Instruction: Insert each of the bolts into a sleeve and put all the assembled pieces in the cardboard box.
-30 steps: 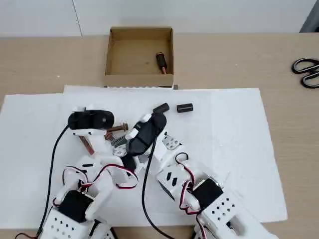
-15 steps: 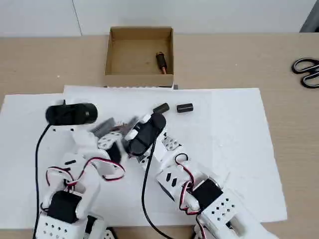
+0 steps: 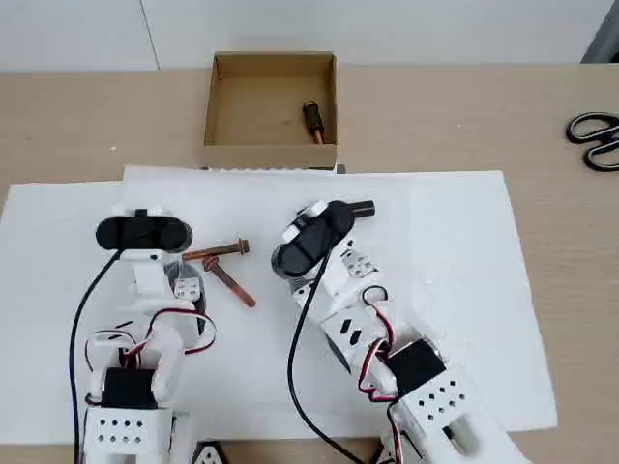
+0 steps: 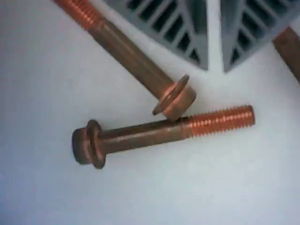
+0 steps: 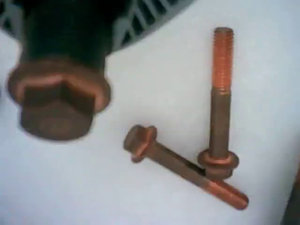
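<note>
Two bare copper bolts lie touching on the white paper: one [image 3: 218,251] [image 4: 140,136] flat, the other [image 3: 235,285] [image 4: 131,51] slanted. My left gripper [image 4: 213,65] [image 3: 191,282] hangs nearly shut just beside them, with nothing between its grey fingers [image 4: 173,28]. My right gripper [image 5: 65,28] is shut on a black sleeve [image 5: 65,33] with a bolt in it, whose hex head [image 5: 56,103] points at the camera. It hovers to the right of the loose bolts [image 5: 220,93]. A loose black sleeve [image 3: 360,207] lies by the right arm. The cardboard box [image 3: 221,106] holds one assembled piece [image 3: 312,119].
The white paper sheet [image 3: 455,290] covers the near part of the wooden table. Scissors [image 3: 595,140] lie at the far right edge. The box stands just beyond the paper's far edge.
The two arms have parted. The left arm pulled back to the left and let the two bolts show. The right arm swung right and away with the sleeved bolt.
</note>
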